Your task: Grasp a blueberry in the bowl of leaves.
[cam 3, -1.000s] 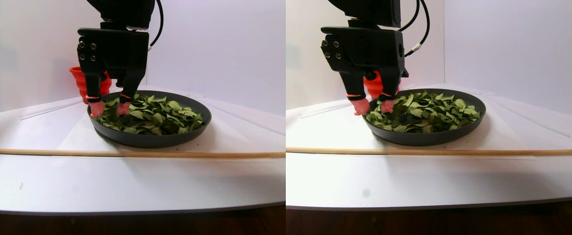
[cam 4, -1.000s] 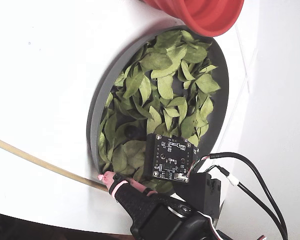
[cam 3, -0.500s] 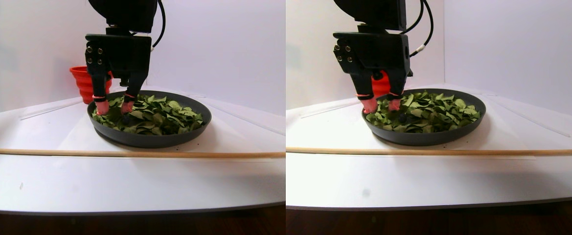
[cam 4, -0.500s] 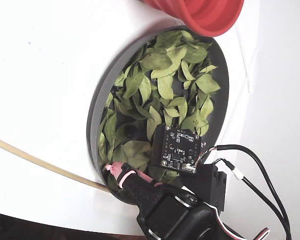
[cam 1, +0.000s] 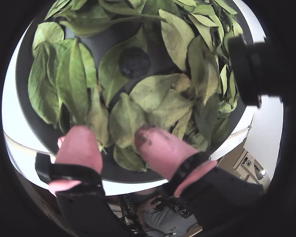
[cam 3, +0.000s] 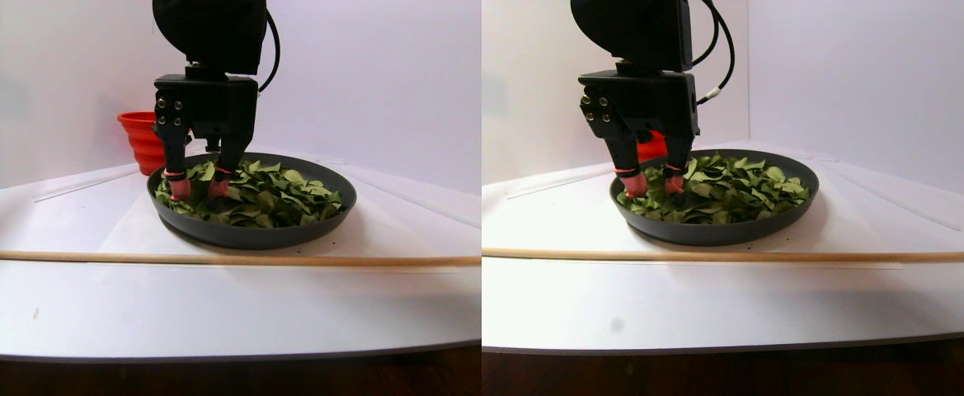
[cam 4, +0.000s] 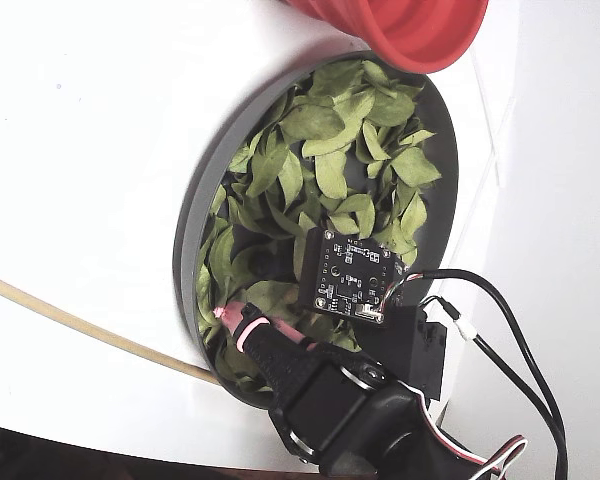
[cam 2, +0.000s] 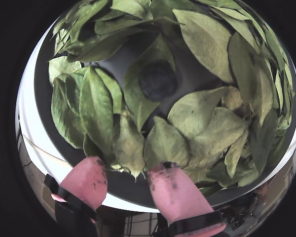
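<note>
In both wrist views the blueberry [cam 1: 134, 62] is seen bare among the leaves [cam 1: 71, 81] near the bowl [cam 1: 24, 59] centre, at twelve o'clock from the fingers [cam 1: 155, 148], spread wide and empty.

A red ribbed container [cam 3: 142, 140] stands toward the far edge of the white surface [cam 3: 53, 289]. A thin wooden stick [cam 3: 201, 259] lies across the surface from its left edge to its right edge, nearer the front.
</note>
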